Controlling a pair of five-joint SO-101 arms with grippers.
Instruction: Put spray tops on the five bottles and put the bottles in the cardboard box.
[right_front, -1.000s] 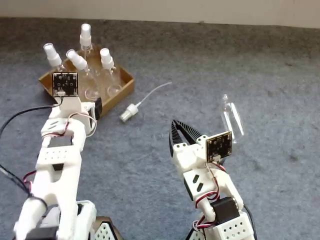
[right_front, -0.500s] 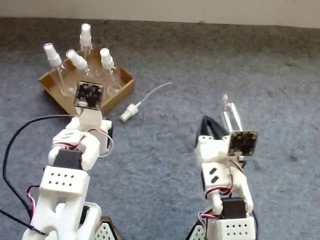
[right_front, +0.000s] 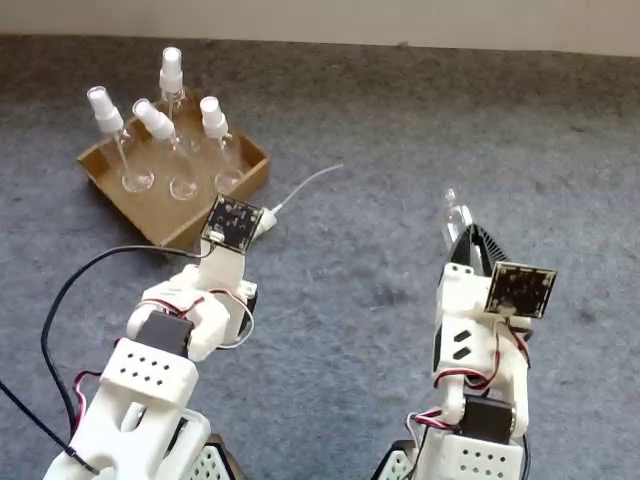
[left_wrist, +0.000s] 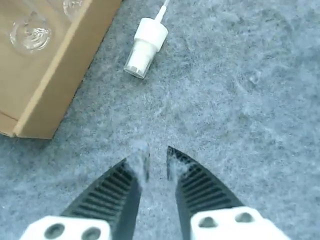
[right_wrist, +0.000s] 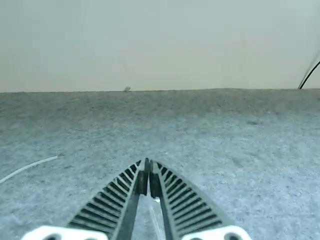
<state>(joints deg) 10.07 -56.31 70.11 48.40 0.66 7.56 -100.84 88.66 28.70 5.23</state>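
1. Everything's being done on a grey carpet (right_front: 360, 120), with a pale wall (right_front: 400, 20) running along the back.
2. Progress-wise, four of five look done. Four capped bottles (right_front: 178, 165) are being kept upright in the cardboard box (right_front: 248, 185).
3. The last spray top (left_wrist: 145, 47) is being left lying on the carpet just beside the box, tube and all, not yet fitted.
4. The fifth bottle (right_front: 455, 212), bare, is being partly covered by the right gripper (right_wrist: 148, 167). Its tips are being pressed nearly together. Something glassy is being glimpsed in the gap, but a real grip can't be told.
5. The left gripper (left_wrist: 156, 156) is being held shut, nothing in it, near the loose top.
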